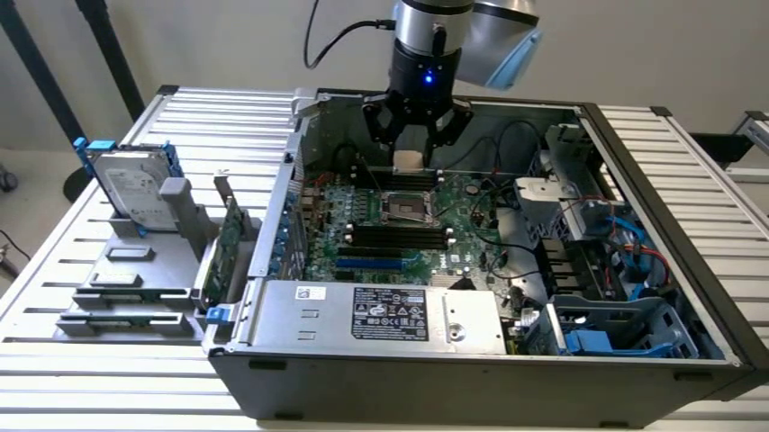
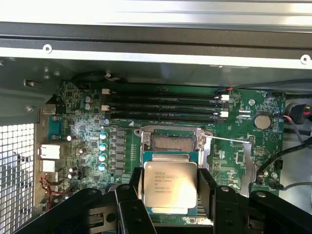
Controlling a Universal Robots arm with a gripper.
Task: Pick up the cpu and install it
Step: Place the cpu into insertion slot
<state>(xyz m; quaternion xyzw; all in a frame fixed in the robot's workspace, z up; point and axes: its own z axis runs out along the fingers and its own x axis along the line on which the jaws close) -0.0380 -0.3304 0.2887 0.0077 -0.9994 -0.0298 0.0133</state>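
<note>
The cpu (image 2: 170,187), a small square chip with a silvery metal top and printed text, sits between my gripper's (image 2: 170,191) two black fingers (image 2: 137,187), which are shut on its sides. In the exterior view my gripper (image 1: 411,158) hangs inside the open computer case, holding the cpu (image 1: 410,163) a little above the green motherboard (image 1: 360,243). The bare cpu socket (image 1: 410,208) lies just below and in front of it. In the wrist view the socket (image 2: 174,142) shows with its metal frame open, right beyond the chip's far edge.
Memory slots (image 2: 165,105) run beside the socket. The case walls (image 1: 649,189) ring the board, with a power supply (image 1: 373,315), cables and a blue drive bay (image 1: 601,337). Outside, at the exterior view's left, stand a hard drive (image 1: 130,189) and green cards (image 1: 222,252).
</note>
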